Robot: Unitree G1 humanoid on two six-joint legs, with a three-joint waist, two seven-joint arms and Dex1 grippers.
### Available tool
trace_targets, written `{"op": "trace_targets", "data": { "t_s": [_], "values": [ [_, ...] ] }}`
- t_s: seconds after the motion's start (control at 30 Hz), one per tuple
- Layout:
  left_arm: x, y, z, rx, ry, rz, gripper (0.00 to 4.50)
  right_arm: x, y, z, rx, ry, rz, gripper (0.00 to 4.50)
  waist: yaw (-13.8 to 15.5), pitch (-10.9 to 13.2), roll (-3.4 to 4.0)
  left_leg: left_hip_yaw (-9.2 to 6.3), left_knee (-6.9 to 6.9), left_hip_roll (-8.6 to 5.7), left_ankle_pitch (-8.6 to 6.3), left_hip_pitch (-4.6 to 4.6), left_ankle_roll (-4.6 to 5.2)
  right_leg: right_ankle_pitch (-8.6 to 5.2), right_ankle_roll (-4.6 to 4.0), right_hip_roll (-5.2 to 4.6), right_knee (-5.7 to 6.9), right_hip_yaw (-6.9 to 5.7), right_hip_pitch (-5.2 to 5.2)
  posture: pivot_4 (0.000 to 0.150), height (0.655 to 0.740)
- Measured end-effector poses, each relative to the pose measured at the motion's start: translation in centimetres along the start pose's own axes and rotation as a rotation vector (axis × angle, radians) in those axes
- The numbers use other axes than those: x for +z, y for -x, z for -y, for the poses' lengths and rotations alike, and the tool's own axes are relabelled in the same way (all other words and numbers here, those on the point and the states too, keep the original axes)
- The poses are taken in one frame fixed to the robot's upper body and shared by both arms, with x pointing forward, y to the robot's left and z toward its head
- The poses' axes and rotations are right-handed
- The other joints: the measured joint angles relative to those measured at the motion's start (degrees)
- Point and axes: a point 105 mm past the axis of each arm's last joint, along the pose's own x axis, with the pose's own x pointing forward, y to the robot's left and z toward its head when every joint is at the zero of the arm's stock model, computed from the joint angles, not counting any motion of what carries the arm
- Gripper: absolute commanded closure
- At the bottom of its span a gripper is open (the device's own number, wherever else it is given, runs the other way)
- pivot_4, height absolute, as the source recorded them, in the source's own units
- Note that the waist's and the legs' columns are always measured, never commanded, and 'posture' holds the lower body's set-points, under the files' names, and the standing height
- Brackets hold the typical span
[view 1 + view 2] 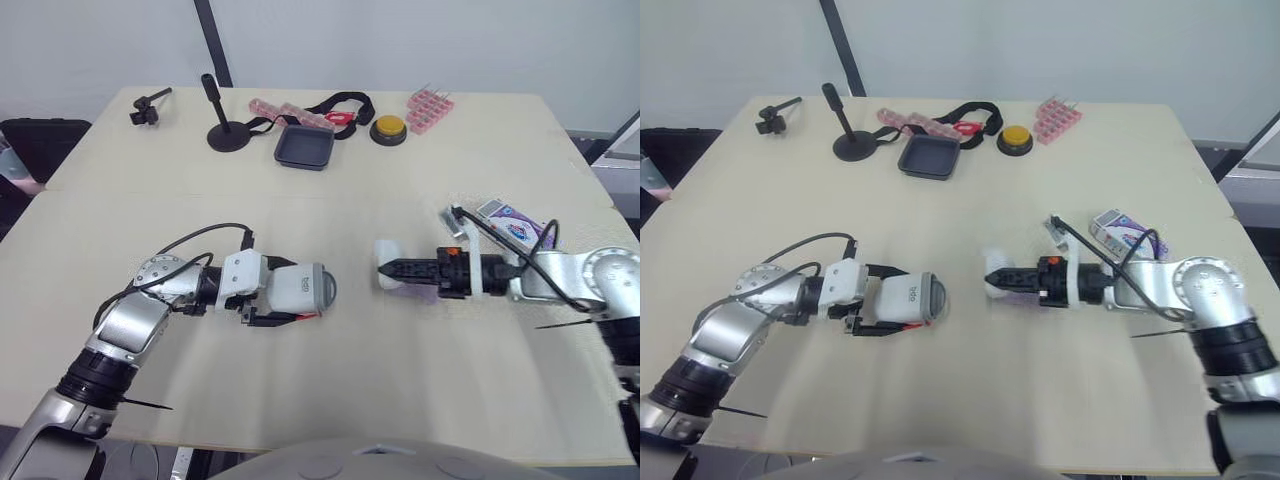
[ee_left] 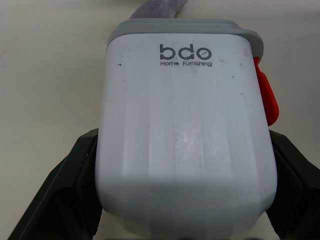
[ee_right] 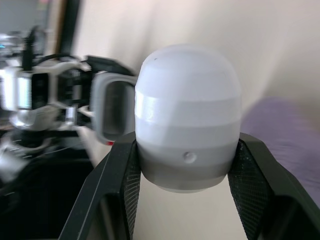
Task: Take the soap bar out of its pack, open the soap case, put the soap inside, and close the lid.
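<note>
Left end effector (image 1: 272,298) grips case (image 2: 185,125) | right end effector (image 1: 392,268) grips case lid

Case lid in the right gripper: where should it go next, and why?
Probably set the rounded white lid down on the table, freeing the right gripper to bring the pale purple soap bar to the grey-rimmed end of the white plastic soap case, which the left gripper holds sideways. That end faces the lid across a gap. The case is open.

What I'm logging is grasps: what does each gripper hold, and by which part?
Left gripper clamps the soap case across its two sides; right gripper pinches the case's lid by its sides.
</note>
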Motion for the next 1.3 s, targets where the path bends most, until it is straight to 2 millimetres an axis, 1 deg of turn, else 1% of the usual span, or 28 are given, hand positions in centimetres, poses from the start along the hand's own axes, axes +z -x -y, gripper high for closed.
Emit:
{"op": "trace_targets", "data": {
  "t_s": [0.1, 0.2, 0.3, 0.4, 0.6, 0.7, 0.8, 0.93, 1.0, 1.1, 1.17, 1.3],
  "values": [
    [0.3, -0.4, -0.2, -0.005, -0.009, 0.018, 1.01, 0.1, 0.2, 0.5, -0.052, 0.006, 0.005, 2.48, 0.0, 0.0, 0.00, 0.00, 0.01, -0.02, 0.00, -0.01, 0.00, 0.00, 0.00, -0.01, 0.00, 0.01, -0.01, 0.150, 0.7400],
    [0.7, -0.6, -0.4, -0.035, -0.037, 0.029, 1.01, 0.8, 2.3, 1.8, -0.190, 0.038, 0.011, 2.48, 0.4, 0.0, 0.04, 0.00, 0.00, -0.04, 0.00, -0.04, 0.00, 0.00, 0.01, -0.02, -0.03, 0.02, 0.00, 0.150, 0.7400],
    [0.3, -0.6, -0.5, -0.050, -0.027, 0.022, 1.01, 1.7, 4.4, 2.2, -0.275, 0.071, 0.032, 2.48, 0.5, 0.0, 0.03, 0.00, 0.00, -0.04, 0.00, -0.04, 0.01, 0.00, 0.02, -0.01, -0.05, 0.03, 0.00, 0.150, 0.7400],
    [0.3, -0.9, -0.5, -0.069, -0.032, 0.020, 1.01, 1.9, 6.1, 3.1, -0.367, 0.073, 0.023, 2.48, 0.6, 0.0, 0.01, 0.00, 0.01, -0.04, -0.01, -0.04, 0.00, 0.00, 0.02, -0.02, -0.06, 0.02, 0.02, 0.150, 0.7400],
    [0.3, -1.5, -0.9, -0.098, -0.048, 0.029, 1.01, -0.3, 9.1, 5.4, -0.539, 0.013, -0.081, 2.48, 0.8, 0.1, -0.01, 0.00, 0.05, -0.03, -0.01, -0.05, 0.01, 0.00, 0.02, -0.02, -0.06, 0.02, 0.04, 0.150, 0.7400],
    [0.4, -1.7, -1.0, -0.102, -0.053, 0.032, 1.01, -0.9, 9.7, 6.3, -0.583, -0.021, -0.098, 2.48, 0.7, 0.1, -0.01, 0.00, 0.06, -0.03, 0.00, -0.05, 0.02, 0.00, 0.02, -0.02, -0.05, 0.03, 0.04, 0.150, 0.7400],
    [0.6, -1.9, -1.2, -0.104, -0.062, 0.037, 1.01, -1.9, 10.3, 7.7, -0.643, -0.081, -0.120, 2.48, 0.7, 0.1, -0.01, 0.00, 0.08, -0.04, 0.00, -0.06, 0.02, 0.00, 0.02, -0.03, -0.05, 0.03, 0.04, 0.150, 0.7400],
    [0.6, -2.0, -1.2, -0.104, -0.062, 0.038, 1.01, -1.9, 10.5, 8.7, -0.697, -0.111, -0.111, 2.48, 0.5, 0.1, -0.01, 0.00, 0.11, -0.03, 0.00, -0.06, 0.02, 0.00, 0.02, -0.02, -0.02, 0.03, 0.04, 0.150, 0.7400],
    [0.6, -2.0, -1.2, -0.104, -0.062, 0.039, 1.01, -2.0, 10.0, 9.1, -0.710, -0.126, -0.110, 1.45, 0.5, 0.1, -0.01, 0.00, 0.13, -0.03, 0.00, -0.06, 0.02, 0.00, 0.02, -0.02, 0.00, 0.02, 0.04, 0.150, 0.7400],
    [0.6, -2.0, -1.1, -0.105, -0.062, 0.039, 1.01, -2.6, 9.8, 9.8, -0.741, -0.144, -0.133, 0.48, 0.7, 0.1, 0.00, 0.00, 0.13, -0.04, 0.00, -0.08, 0.02, 0.00, 0.02, -0.04, -0.01, 0.01, 0.04, 0.150, 0.7400],
    [0.7, -2.0, -1.0, -0.106, -0.062, 0.040, 1.01, -2.5, 9.9, 9.8, -0.746, -0.141, -0.132, 0.13, 0.7, 0.1, 0.00, 0.00, 0.13, -0.04, 0.00, -0.09, 0.02, 0.00, 0.02, -0.04, -0.01, 0.00, 0.04, 0.150, 0.7400],
    [0.7, -2.0, -1.0, -0.106, -0.064, 0.039, 1.01, -2.1, 10.1, 9.3, -0.744, -0.108, -0.137, 0.13, 0.7, 0.1, 0.02, 0.00, 0.12, -0.03, 0.00, -0.10, 0.02, 0.00, 0.02, -0.04, -0.01, 0.00, 0.03, 0.150, 0.7400]
  ]
}}
